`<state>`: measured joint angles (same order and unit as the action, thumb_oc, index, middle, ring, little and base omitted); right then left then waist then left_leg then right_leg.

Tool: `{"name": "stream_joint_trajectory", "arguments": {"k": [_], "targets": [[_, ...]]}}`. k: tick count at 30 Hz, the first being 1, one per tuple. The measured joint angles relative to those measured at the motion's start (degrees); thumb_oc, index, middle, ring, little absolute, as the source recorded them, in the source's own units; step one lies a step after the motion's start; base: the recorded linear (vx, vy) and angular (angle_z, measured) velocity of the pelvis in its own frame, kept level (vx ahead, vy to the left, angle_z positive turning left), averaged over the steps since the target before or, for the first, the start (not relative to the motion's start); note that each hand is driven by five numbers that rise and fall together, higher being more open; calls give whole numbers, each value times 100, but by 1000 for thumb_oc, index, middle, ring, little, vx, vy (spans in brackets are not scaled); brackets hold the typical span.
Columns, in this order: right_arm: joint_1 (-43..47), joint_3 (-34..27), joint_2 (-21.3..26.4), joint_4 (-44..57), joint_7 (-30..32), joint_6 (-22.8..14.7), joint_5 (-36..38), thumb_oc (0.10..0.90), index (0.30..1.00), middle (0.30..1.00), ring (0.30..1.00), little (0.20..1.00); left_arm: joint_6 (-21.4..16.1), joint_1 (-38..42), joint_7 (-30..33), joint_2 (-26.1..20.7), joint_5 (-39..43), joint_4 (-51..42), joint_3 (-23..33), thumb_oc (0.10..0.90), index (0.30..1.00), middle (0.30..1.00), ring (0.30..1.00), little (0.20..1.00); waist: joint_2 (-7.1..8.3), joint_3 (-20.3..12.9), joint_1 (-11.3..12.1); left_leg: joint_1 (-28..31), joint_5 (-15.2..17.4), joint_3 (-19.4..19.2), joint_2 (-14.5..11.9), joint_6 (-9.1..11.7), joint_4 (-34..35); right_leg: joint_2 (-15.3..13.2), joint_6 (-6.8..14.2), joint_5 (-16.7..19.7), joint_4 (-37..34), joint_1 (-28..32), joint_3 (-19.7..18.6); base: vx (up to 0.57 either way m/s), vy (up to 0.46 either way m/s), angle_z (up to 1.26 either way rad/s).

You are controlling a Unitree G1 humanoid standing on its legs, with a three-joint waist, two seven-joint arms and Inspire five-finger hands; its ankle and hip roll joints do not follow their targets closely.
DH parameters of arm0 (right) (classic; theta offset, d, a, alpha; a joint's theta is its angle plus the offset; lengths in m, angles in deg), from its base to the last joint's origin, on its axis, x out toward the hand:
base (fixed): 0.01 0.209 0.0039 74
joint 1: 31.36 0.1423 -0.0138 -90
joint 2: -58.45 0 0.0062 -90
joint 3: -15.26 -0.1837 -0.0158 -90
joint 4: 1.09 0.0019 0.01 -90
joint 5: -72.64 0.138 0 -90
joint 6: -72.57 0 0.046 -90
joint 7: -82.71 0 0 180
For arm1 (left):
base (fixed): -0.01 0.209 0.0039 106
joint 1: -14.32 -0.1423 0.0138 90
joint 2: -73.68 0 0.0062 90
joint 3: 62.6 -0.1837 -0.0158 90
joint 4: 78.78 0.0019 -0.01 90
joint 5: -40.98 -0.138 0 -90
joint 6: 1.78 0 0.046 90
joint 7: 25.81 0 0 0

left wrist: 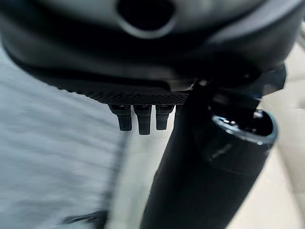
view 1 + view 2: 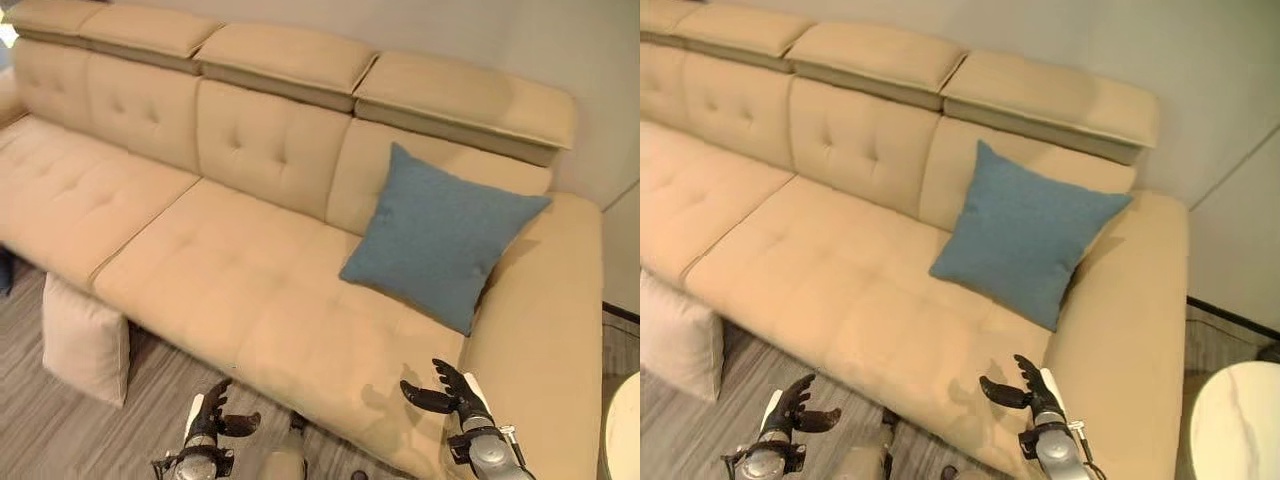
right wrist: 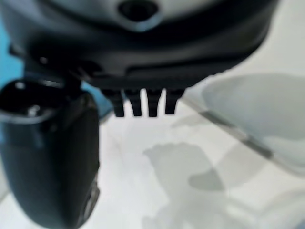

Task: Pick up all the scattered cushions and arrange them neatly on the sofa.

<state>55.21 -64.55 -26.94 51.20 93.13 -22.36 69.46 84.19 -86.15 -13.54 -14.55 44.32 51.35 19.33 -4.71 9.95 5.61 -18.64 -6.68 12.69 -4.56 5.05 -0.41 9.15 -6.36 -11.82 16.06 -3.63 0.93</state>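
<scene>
A pale beige square fabric cushion (image 2: 85, 340) stands on the grey wood-grain plank floor (image 2: 40, 430), leaning against the front of the sofa's left seat section, below its front edge. The long tan upholstered sofa (image 2: 230, 270) with button-tufted backrests and flat padded headrests runs from the upper left to the right, backed by a plain light wall (image 2: 1140, 50).

Low in the head views, the left hand (image 2: 208, 418) hangs over the floor just in front of the sofa's front edge, near the middle; its fingers are relaxed and spread, thumb standing out to the side, holding nothing. Its own wrist view shows the fingertips (image 1: 143, 121) in a straight row with nothing between them.

Further right, a blue square woven cushion (image 2: 440, 235) sits tilted on one corner at the right end of the seat, leaning on the backrest and touching the right armrest (image 2: 540, 330).

The right hand (image 2: 452, 392) hovers over the front right corner of the seat beside the armrest, fingers spread apart and empty. At the far right edge, part of a white rounded tabletop (image 2: 1240, 420) shows.
</scene>
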Motion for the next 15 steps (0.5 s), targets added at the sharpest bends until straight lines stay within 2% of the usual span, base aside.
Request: {"name": "stream_joint_trajectory", "arguments": {"k": [1,2,3,4,5,6,7,8,10,11,13,14,15], "targets": [[-41,81,38,8,25,5,-2,800,900,900,900,900,16,-37,51,-56,5,12,-29,800,900,900,900,900,92,61,-18,-41,-39,-38,45,82,-158,-159,-25,10,-144,24,184,-270,11,64],[-95,80,24,-17,40,42,-6,800,900,900,900,900,76,-29,30,-64,3,106,-135,800,900,900,900,900,110,91,-128,-139,-79,-510,129,31,-341,-262,-38,37,-215,85,397,-331,33,97],[-166,88,11,-18,67,62,-3,800,900,900,900,900,70,-24,32,-70,3,192,-198,800,900,900,900,900,339,112,-232,-142,22,-1014,351,-103,-555,-497,-86,101,-238,7,651,-443,49,101],[-166,85,-3,-17,94,64,-3,800,900,900,900,900,65,-11,43,-75,7,194,-188,800,900,900,900,900,436,137,-284,-153,119,-1235,449,-211,-796,-631,-69,144,-290,6,731,-370,68,112],[-195,67,-44,12,129,65,-2,800,900,900,900,900,64,32,125,-121,-1,206,-85,800,900,900,900,900,704,182,-385,-147,332,-1463,604,-303,-1239,-910,-11,262,-473,17,955,-278,67,91],[-216,47,-51,26,138,65,-1,800,900,900,900,900,64,67,127,-156,7,209,-32,800,900,900,900,900,800,205,-436,-47,406,-1554,630,-318,-1331,-998,34,303,-541,28,988,-252,86,110],[-211,13,5,21,171,65,0,800,900,900,900,900,64,126,111,-186,6,204,-38,800,900,900,900,900,844,221,-499,273,527,-1607,576,-496,-1360,-1158,92,349,-628,80,1170,-249,102,92],[-210,5,23,-20,211,68,1,800,900,900,900,900,68,185,99,-183,5,218,-94,800,900,900,900,900,839,222,-592,417,644,-1831,443,-662,-1486,-1214,96,348,-656,148,1369,-227,154,120],[-207,7,60,-25,232,78,2,800,900,900,900,900,55,343,84,-165,6,204,-219,800,900,900,900,900,829,222,-710,791,627,-2098,193,-635,-1418,-1373,105,340,-534,195,1640,-119,200,115],[-167,6,61,-19,241,75,0,800,900,900,900,900,54,497,75,-145,4,182,-312,800,900,900,900,900,830,212,-825,1040,730,-2606,-59,-537,-1270,-1467,122,339,-585,310,1946,-39,226,104],[-96,-27,86,-41,238,69,0,800,900,900,900,900,31,542,74,-52,0,67,-353,800,900,900,900,900,707,176,-922,1250,335,-2462,-154,-487,-760,-1467,232,331,-556,329,1942,-23,219,92],[60,-52,22,-249,245,69,1,800,900,900,900,900,25,619,69,-51,-6,44,-501,800,900,900,900,900,656,155,-956,1404,303,-2395,-98,-480,-360,-1518,317,354,-527,372,2137,-13,288,81],[136,-64,-19,-308,236,76,-2,800,900,900,900,900,22,671,55,-49,-11,36,-547,800,900,900,900,900,653,156,-944,1424,315,-2277,-24,-484,-252,-1575,388,368,-503,403,2223,-11,364,100]]}}
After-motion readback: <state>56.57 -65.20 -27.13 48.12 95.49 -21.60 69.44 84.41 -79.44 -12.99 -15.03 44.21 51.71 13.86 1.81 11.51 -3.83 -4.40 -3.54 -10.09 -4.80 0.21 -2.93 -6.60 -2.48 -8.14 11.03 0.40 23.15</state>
